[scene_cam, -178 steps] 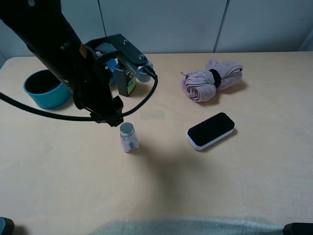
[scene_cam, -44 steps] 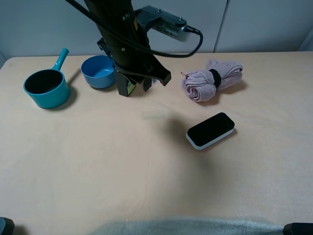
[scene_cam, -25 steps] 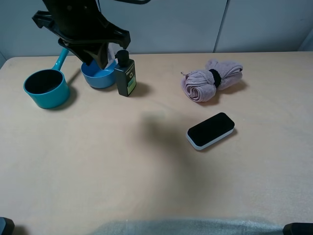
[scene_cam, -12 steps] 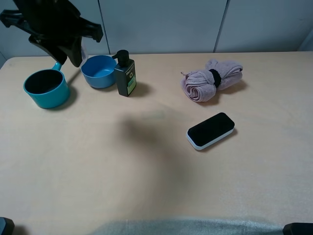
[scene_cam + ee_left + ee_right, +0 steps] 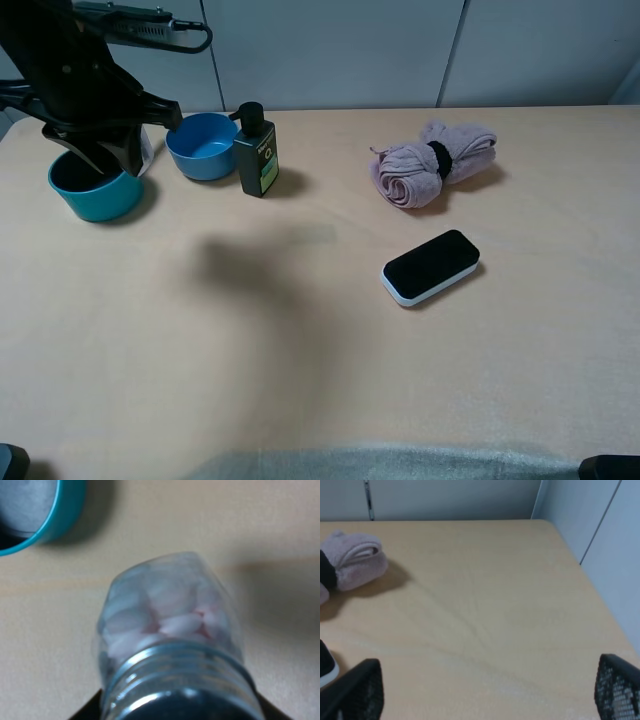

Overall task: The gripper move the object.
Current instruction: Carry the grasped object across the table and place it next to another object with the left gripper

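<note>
Since half a second ago my left hand (image 5: pixel 118 152) has swung down from the back edge and now hangs by the teal pot (image 5: pixel 96 195). It is clenched on the jar (image 5: pixel 167 625), carried above the table (image 5: pixel 300 330). My right hand (image 5: pixel 482 690) is spread open.

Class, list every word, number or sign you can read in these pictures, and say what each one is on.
Pump bottle, green label: some print, too small and blurred to read.
Glass jar: no text shows.
Black device: no text shows.
Nothing can be quoted.
</note>
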Robot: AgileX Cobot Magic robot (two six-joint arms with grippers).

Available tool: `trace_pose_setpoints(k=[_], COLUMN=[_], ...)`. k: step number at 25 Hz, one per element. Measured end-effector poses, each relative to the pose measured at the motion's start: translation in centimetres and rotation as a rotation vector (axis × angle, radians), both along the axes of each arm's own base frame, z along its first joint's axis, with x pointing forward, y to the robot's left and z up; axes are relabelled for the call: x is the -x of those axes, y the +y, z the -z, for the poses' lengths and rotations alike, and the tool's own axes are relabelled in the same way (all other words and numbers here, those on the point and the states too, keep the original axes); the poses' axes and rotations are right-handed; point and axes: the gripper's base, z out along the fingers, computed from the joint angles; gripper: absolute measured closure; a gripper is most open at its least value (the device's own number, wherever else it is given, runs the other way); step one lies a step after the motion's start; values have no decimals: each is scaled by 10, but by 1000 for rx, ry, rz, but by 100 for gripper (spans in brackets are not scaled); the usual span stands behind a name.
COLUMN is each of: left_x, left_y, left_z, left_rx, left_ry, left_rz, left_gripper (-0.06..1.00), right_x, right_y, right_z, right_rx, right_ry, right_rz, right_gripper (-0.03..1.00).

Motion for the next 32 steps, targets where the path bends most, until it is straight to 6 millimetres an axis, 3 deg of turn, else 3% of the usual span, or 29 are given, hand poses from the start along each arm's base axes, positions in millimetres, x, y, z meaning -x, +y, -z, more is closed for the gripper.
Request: trace_pose_setpoints(k=[12,20,32], left_x=[-12,-23,-32], left_y=[20,17,13], left_z=[19,55,82], left_rx=[33,4,6], left_ry=[-66,20,35], left_rz=[-51,-52,-43], left_gripper=[56,56,56], right_x=[0,0,0], right_y=[0,0,0], right_z=[0,0,0], right_rx=[0,0,0], right_ry=[0,0,0], right_rz=[0,0,0], right_gripper=[33,33,33])
